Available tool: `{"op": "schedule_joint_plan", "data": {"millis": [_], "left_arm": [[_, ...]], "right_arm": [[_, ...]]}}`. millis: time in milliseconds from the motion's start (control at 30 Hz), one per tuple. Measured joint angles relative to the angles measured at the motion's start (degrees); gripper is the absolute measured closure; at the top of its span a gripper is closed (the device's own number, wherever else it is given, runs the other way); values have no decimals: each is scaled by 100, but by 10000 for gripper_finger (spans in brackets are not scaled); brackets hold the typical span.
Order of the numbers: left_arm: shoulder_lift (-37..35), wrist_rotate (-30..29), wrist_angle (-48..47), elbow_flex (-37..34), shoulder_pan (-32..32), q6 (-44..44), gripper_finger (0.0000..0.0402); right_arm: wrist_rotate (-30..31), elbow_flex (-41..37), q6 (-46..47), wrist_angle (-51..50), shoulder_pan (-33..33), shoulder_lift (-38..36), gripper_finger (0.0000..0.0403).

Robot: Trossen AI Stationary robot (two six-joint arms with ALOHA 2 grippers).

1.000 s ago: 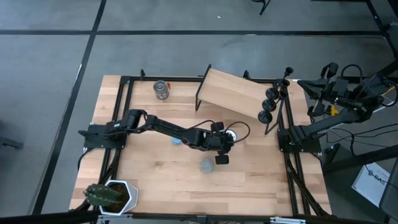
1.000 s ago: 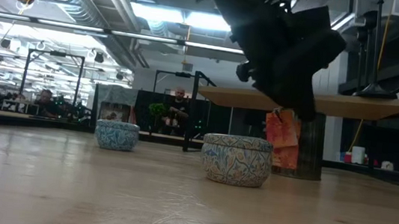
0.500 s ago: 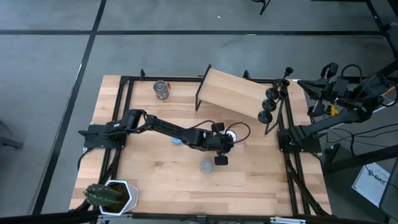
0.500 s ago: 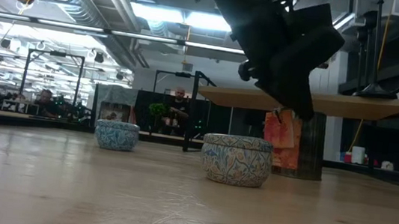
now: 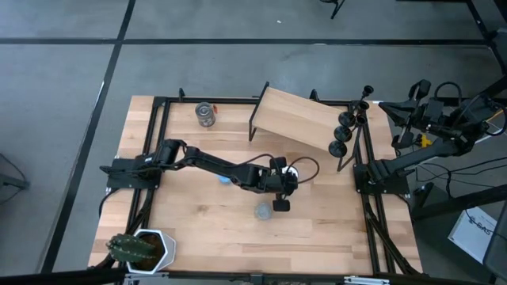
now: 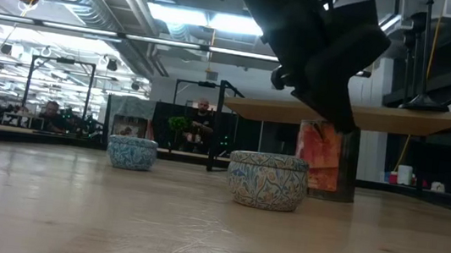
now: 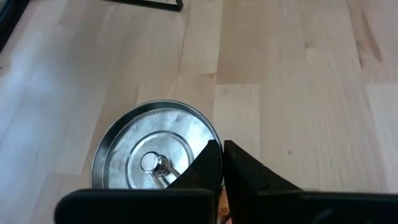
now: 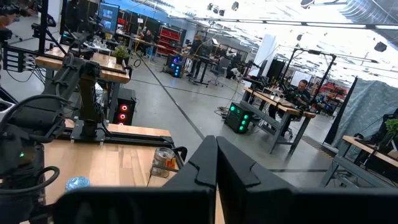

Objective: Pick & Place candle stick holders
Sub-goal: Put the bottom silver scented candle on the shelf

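A pale wooden table (image 5: 198,222) in a busy workshop; the left gripper (image 7: 222,163) hangs mid-table, fingers pressed together on nothing I can see, over a silvery round dish (image 7: 149,152); the candle stick holders (image 5: 346,131) stand untouched at the right rail; the right gripper (image 8: 216,163), pressed together, waits off-table.

From above, you get even, soft light on the desk (image 5: 214,229), with only faint shadows under the left arm (image 5: 214,165). At desk height, the ceiling lamps (image 6: 174,14) blow out to white glare, and the left arm hangs as a black, backlit shape; the nearest desk surface is soft and out of focus. In your left wrist view, the shiny metal lid (image 7: 155,149) throws bright reflections. Your right wrist view shows overexposed ceiling lights (image 8: 261,12) and curved lines at the edges.
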Motion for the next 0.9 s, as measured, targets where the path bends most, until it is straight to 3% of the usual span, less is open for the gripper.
{"op": "schedule_joint_plan", "data": {"millis": [567,900], "left_arm": [[-416,146,-288,50,39,-29,399],[-1160,203,-515,50,104,212,399]], "right_arm": [[3,2,-1,-1,0,0,397],[11,2,-2,2,-2,0,397]]}}
